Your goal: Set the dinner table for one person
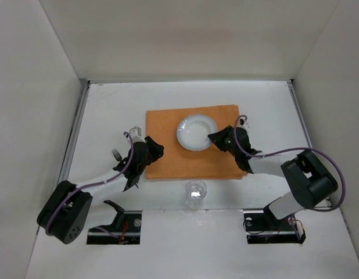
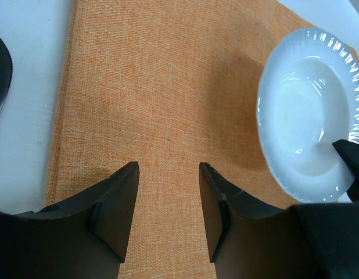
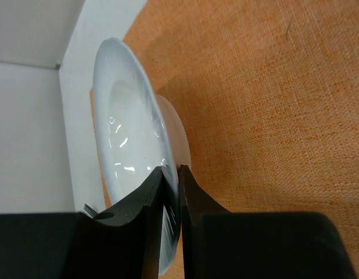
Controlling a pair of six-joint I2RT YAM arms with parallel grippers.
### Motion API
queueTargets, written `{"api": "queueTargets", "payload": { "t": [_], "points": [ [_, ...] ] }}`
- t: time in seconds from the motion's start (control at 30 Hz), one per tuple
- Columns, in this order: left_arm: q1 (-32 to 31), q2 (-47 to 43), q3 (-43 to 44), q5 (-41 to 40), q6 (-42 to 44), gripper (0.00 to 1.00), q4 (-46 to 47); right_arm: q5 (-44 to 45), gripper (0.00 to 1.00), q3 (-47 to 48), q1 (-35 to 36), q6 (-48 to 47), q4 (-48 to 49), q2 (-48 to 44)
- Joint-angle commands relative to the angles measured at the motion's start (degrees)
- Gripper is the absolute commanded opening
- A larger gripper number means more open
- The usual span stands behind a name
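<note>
The dinner table (image 1: 266, 110) is lying beneath both grippers and reaching well past them on every side. The right gripper (image 3: 171, 171) is pinching the near rim of a white bowl (image 3: 130, 145), its fingers almost meeting across it. The bowl is held tilted above an orange placemat (image 3: 272, 104) under that gripper. The left gripper (image 2: 168, 168) is hanging spread over the placemat, holding nothing, with the bowl ahead to its right. A fork (image 1: 116, 154) is lying to its left. A drinking glass (image 1: 196, 192) is standing between the arms.
</note>
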Motion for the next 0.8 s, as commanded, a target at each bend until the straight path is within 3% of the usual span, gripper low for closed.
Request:
{"api": "queueTargets", "payload": {
  "t": [0.0,0.47,0.77],
  "points": [
    [0.4,0.5,0.6,-0.7,0.4,0.42,2.3,2.2,0.08,4.4,1.5,4.3,12.9,0.3],
    [0.2,0.4,0.7,-1.0,0.7,0.42,2.3,0.4,0.10,2.7,2.5,9.2,18.2,8.8],
    [0.1,-0.1,0.6,-1.1,0.6,0.42,2.3,-0.3,0.17,1.4,2.5,10.5,14.7,8.8]
  ]
}}
